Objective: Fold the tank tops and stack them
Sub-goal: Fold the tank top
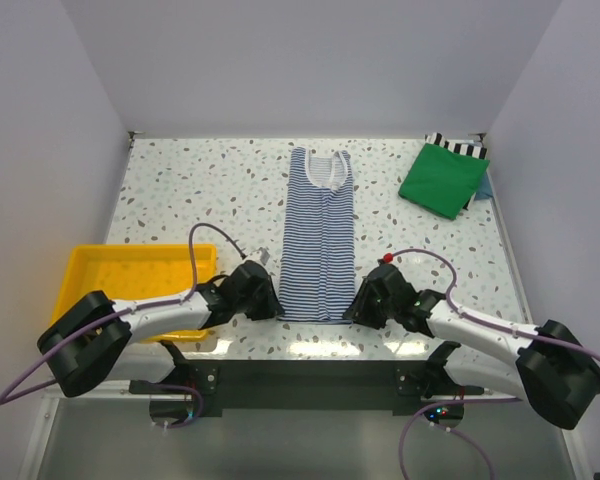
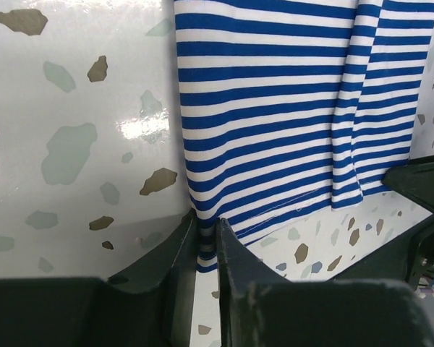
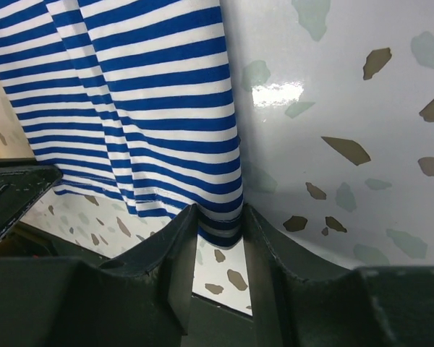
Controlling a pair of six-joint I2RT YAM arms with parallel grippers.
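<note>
The striped tank top (image 1: 320, 235) lies in a long narrow strip down the middle of the table, white neck trim at the far end. My left gripper (image 1: 272, 305) is shut on its near left hem corner; the left wrist view shows the striped cloth (image 2: 275, 108) pinched between my fingers (image 2: 205, 249). My right gripper (image 1: 352, 307) is closing on the near right hem corner (image 3: 220, 224). The green tank top (image 1: 443, 179) lies folded at the far right, on top of another striped piece (image 1: 460, 146).
A yellow plastic tray (image 1: 98, 272) stands at the near left beside my left arm. The table's near edge (image 1: 310, 355) runs just below both grippers. White walls enclose the table on three sides.
</note>
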